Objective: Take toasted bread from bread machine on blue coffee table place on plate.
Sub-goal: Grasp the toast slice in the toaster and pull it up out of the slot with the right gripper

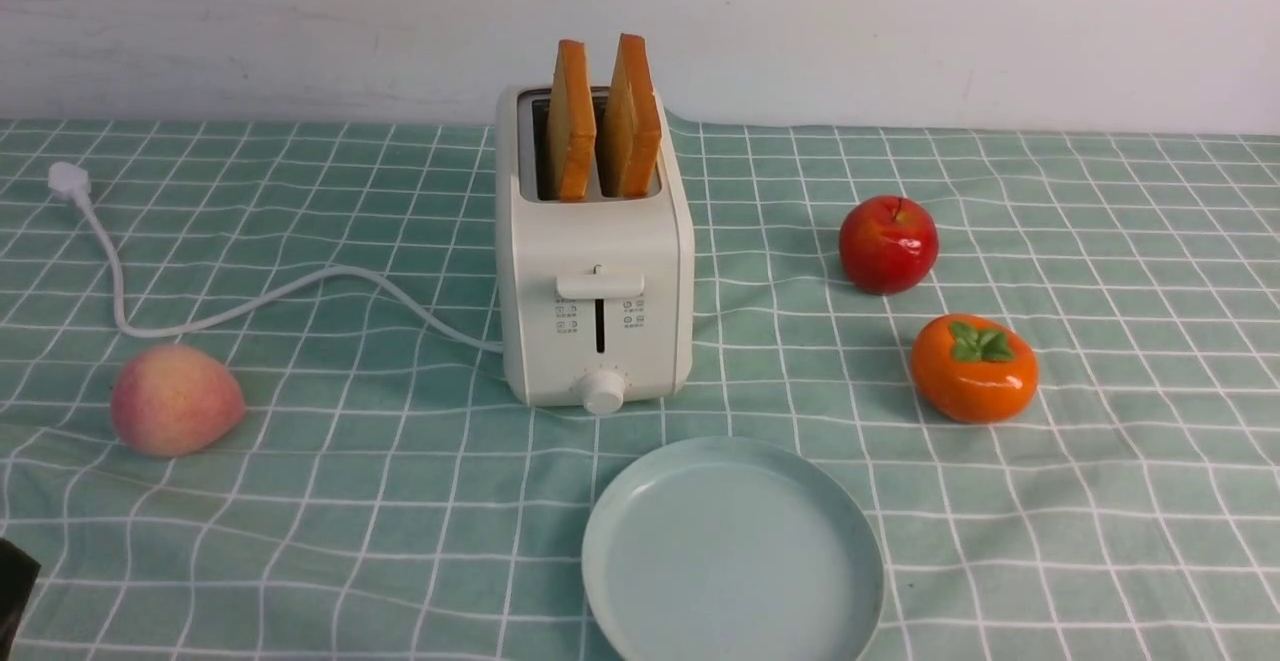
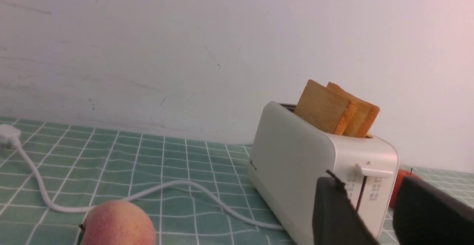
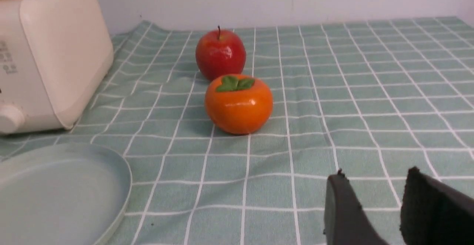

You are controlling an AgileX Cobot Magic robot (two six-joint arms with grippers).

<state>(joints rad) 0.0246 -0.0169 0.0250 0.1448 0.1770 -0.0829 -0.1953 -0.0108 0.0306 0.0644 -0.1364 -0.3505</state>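
Two toast slices stand in the toaster, likely light, stiff, crumbly; pinch one's faces gently near the top. Both the left claw and right claw gape apart, empty.

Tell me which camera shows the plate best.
The front view: the plate sits in front of the toaster, empty, almost its whole round rim visible, only the near edge cut off. The right wrist view catches only one curved part of the plate. The left wrist view does not show it.
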